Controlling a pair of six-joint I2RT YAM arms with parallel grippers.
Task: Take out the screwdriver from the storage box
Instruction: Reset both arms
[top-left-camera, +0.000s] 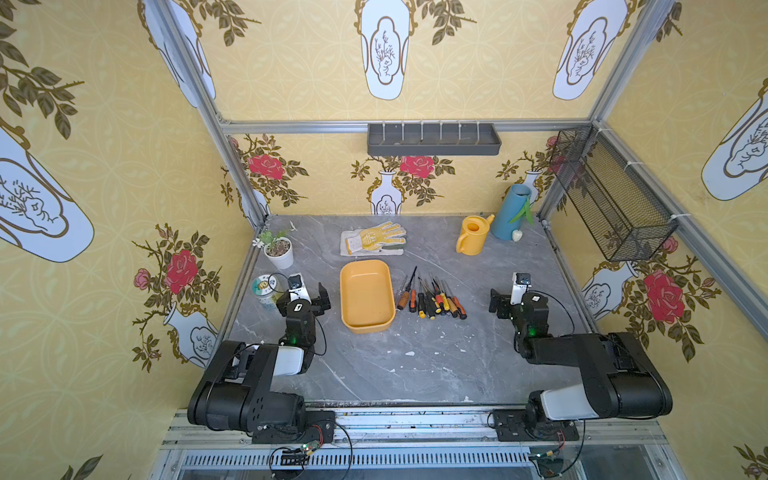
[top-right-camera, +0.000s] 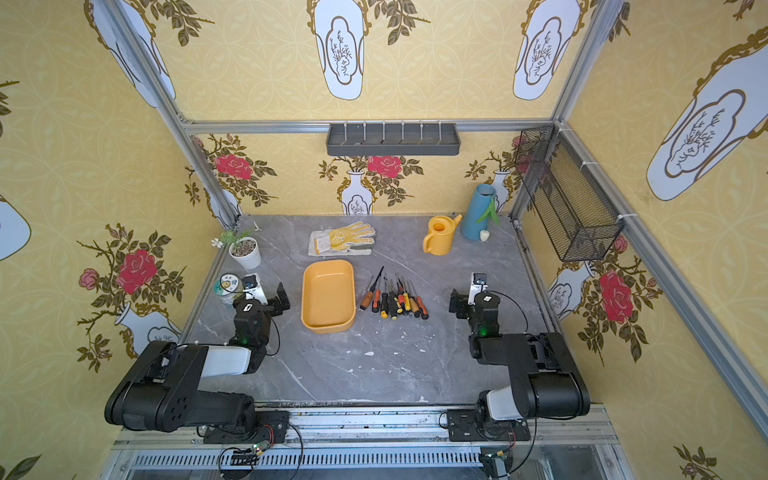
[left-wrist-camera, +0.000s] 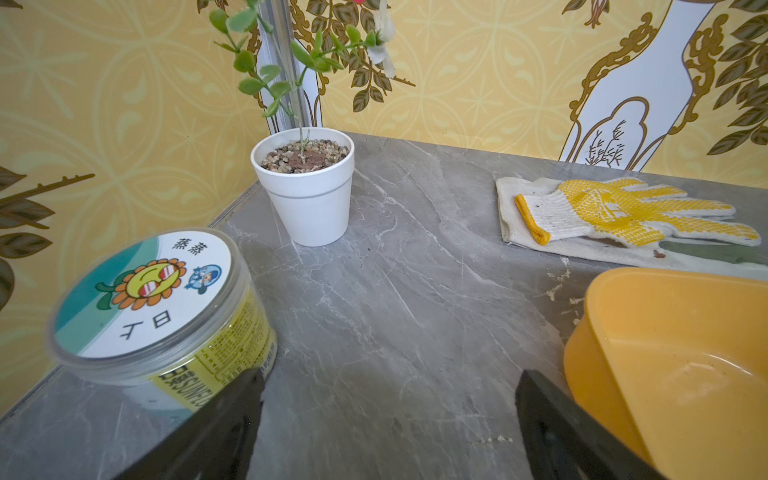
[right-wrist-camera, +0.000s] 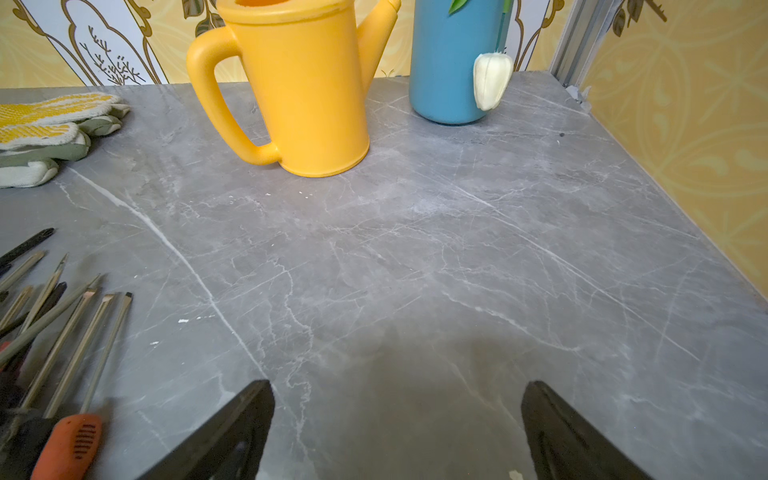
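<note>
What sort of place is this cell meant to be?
Probably a mock garden-shed workbench inside a robot test cell: wallpaper on an aluminium frame, a potted plant, watering can and work gloves on the table, screwdrivers beside the storage box.

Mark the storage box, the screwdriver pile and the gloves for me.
storage box (top-left-camera: 367, 296): in a top view, bare inside floor
screwdriver pile (top-left-camera: 432, 303): in a top view, middle handles
gloves (left-wrist-camera: 615, 212): left wrist view, yellow-dotted palm
</note>
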